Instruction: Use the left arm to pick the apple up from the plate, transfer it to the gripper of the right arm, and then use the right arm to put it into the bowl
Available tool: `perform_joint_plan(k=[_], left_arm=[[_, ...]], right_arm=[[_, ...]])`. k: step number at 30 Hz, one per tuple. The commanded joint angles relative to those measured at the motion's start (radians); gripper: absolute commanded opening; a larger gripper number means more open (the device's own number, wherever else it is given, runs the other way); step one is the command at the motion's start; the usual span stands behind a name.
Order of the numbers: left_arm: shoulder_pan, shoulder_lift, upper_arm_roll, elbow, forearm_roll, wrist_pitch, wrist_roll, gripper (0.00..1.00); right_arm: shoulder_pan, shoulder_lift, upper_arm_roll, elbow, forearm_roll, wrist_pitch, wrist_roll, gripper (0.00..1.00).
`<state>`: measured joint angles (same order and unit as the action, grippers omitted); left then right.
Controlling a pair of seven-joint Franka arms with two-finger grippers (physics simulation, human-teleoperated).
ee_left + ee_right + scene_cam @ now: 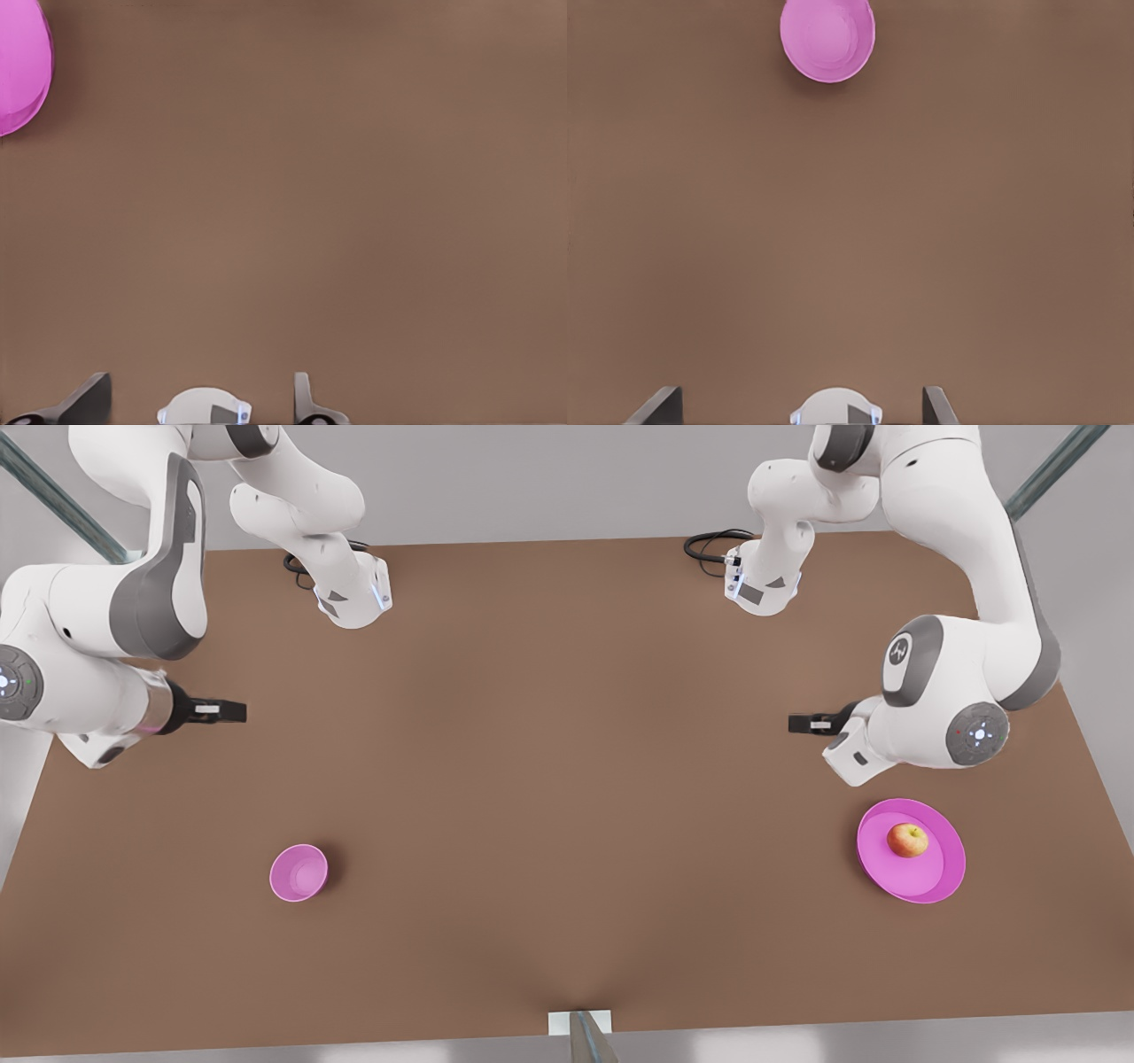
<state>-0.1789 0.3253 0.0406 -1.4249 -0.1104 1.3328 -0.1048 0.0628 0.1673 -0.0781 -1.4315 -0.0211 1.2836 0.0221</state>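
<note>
Apple sits on the plate, a little off the dish's middle toward the arms, near the tabletop's edge on the front view's right and closer to the near edge than to the far one. Across the tabletop, toward the front view's left and about as near, the bowl stands upright and holds nothing.

I judge the apple to be light, firm and smooth-skinned. Being round, it will roll or squirt out of a lopsided pinch, and the plate's slick, shallow floor will not stop it. I would close the fingers across its widest girth, level with its middle. I would also stay to one side of it, so the other gripper has bare skin to take at the handover.

Farther back, the left gripper hangs above bare tabletop beside the plate, well apart from the apple. In its wrist view the fingers are spread wide with nothing between them, and the plate's rim shows at the corner. The right gripper waits above the tabletop on the bowl's side, its fingers likewise spread and empty, with the bowl ahead of it. Nothing of the task is done yet, as I read it.
</note>
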Motion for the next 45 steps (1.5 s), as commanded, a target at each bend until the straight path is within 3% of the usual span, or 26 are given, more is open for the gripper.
perform_joint_plan(k=[1, 4, 7, 12, 15, 25, 45], left_arm=[[-0.005, -0.025, 0.002, -0.035, 0.078, 0.284, -0.015, 1.0], [-0.007, -0.046, 0.005, -0.037, 0.104, 0.241, -0.007, 1.0], [0.048, 0.093, 0.097, 0.024, 0.103, 0.309, 0.146, 1.0], [0.23, 0.282, 0.097, 0.093, 0.101, 0.485, 0.367, 1.0], [0.26, 0.317, 0.099, 0.084, 0.101, 0.582, 0.385, 1.0], [0.299, 0.334, 0.12, -0.147, 0.077, 0.954, 0.409, 1.0], [0.32, 0.432, 0.12, -0.215, 0.075, 0.956, 0.413, 1.0]], right_arm=[[-0.001, -0.017, 0.0, -0.013, 0.001, 0.163, 0.022, 1.0], [0.002, -0.011, 0.0, -0.009, 0.0, 0.163, 0.022, 1.0], [0.005, -0.009, 0.001, -0.009, 0.0, 0.161, 0.024, 1.0], [0.034, -0.006, 0.004, -0.007, 0.001, 0.158, 0.027, 1.0], [0.037, -0.005, 0.004, -0.004, 0.001, 0.135, 0.029, 1.0], [0.051, 0.011, 0.004, -0.001, -0.039, 0.135, 0.021, 1.0], [0.051, 0.029, 0.004, -0.003, -0.04, 0.14, 0.019, 1.0]])
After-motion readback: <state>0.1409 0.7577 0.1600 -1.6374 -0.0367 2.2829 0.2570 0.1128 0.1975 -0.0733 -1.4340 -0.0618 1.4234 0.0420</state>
